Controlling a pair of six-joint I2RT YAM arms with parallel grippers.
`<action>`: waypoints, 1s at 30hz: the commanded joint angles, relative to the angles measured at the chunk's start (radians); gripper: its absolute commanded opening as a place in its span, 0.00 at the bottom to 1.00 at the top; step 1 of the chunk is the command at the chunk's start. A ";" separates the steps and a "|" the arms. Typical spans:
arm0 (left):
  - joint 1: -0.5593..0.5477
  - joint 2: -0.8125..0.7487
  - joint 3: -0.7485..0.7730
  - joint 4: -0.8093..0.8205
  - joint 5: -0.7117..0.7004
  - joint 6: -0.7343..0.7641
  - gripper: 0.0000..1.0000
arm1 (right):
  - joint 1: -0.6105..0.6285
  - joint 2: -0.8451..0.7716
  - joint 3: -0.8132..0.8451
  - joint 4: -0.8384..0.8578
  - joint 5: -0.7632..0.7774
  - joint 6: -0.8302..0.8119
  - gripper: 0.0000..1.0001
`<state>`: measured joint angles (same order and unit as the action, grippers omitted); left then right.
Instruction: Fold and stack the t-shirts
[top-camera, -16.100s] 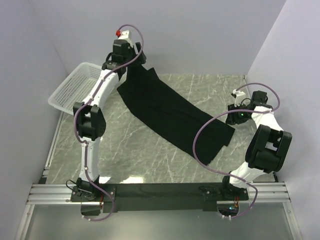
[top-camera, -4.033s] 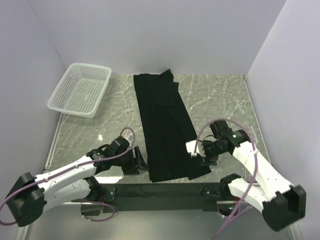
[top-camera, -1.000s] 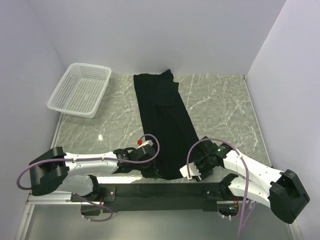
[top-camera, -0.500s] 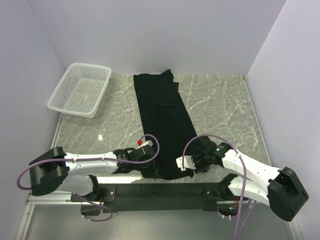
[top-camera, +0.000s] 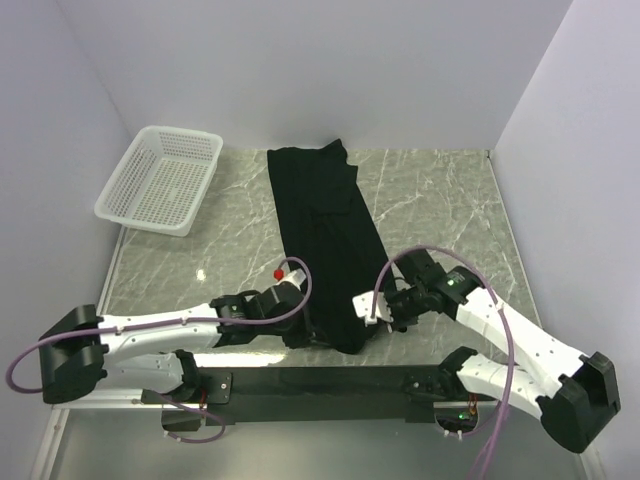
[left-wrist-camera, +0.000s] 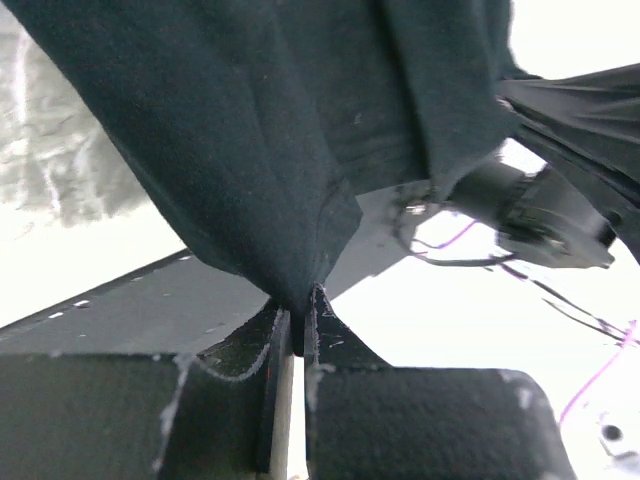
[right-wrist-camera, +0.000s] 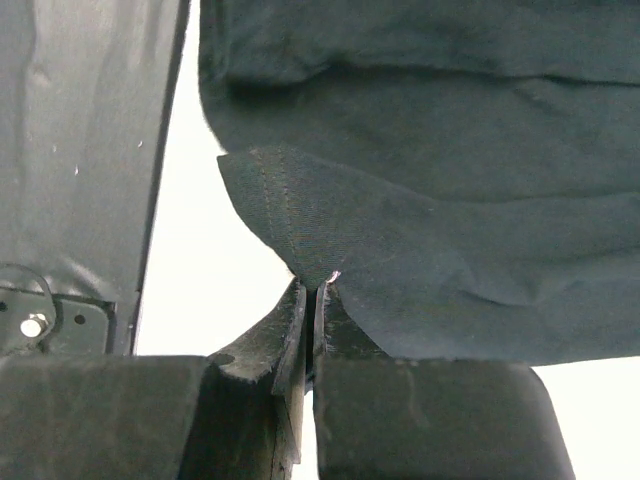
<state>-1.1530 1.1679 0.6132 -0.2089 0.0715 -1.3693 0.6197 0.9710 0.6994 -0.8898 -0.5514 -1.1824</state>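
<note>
Grip: left gripper (top-camera: 303, 330) clenched on the near-left corner of the t-shirt (top-camera: 322, 215), at 6 o'clock on the table (top-camera: 450, 200). The right gripper (top-camera: 372, 312) is clenched on the near-right corner. Both bites are thin, right at the hem edge.

Risk: cloth could slip from either pinch if pulled against the drag of the part lying flat. Uneven travel of the two arms would skew the fold.

The t-shirt is a narrow strip mid-table. Long axis runs 12 to 6 o'clock, near end raised, far end rumpled by the back wall. Collar end: cannot tell.
</note>
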 joint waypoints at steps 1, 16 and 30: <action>0.033 -0.054 0.031 0.006 -0.016 0.004 0.09 | -0.046 0.060 0.087 -0.035 -0.065 0.021 0.00; 0.352 0.025 0.115 0.086 0.109 0.068 0.08 | -0.198 0.464 0.426 -0.143 -0.102 -0.088 0.00; 0.573 0.208 0.275 0.035 0.152 0.208 0.07 | -0.288 0.889 0.844 -0.230 -0.117 -0.045 0.00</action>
<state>-0.6250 1.3441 0.8368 -0.1917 0.1959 -1.2221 0.3435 1.8084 1.4593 -1.0904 -0.6525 -1.2469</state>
